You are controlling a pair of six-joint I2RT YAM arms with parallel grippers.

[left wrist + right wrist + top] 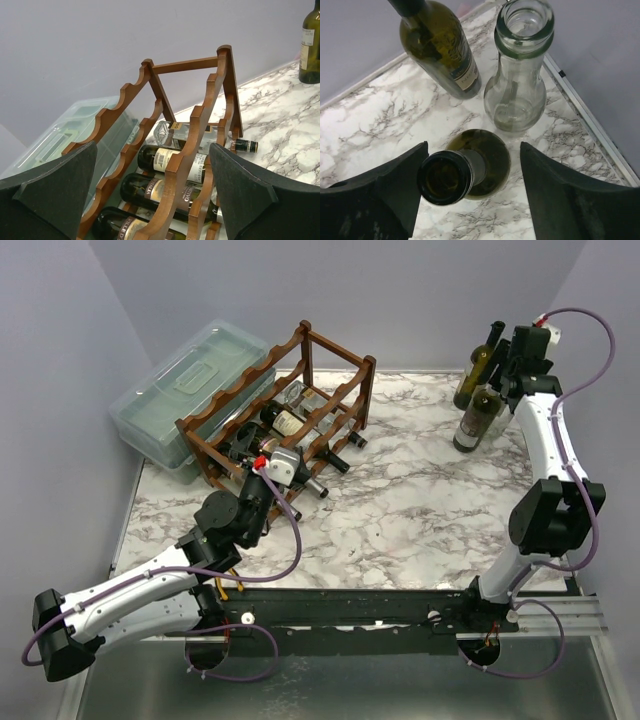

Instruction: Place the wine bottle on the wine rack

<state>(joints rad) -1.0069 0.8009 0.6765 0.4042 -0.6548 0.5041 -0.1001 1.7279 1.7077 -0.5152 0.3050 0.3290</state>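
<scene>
The dark wooden wine rack (300, 390) stands at the back left with several bottles lying in its lower tier; its upper scalloped rails are bare. In the left wrist view the rack (192, 130) fills the middle. My left gripper (280, 468) (153, 145) is open and empty just in front of the rack's near end. My right gripper (505, 365) (474, 147) is open, straddling the neck of an upright green wine bottle (490, 160) (478, 418); the bottle's mouth sits close to the left finger (395, 185).
An olive wine bottle (440, 50) and a clear glass bottle (520, 75) stand just behind the green one, near the table's right edge (590, 130). A translucent lidded plastic box (185, 390) sits left of the rack.
</scene>
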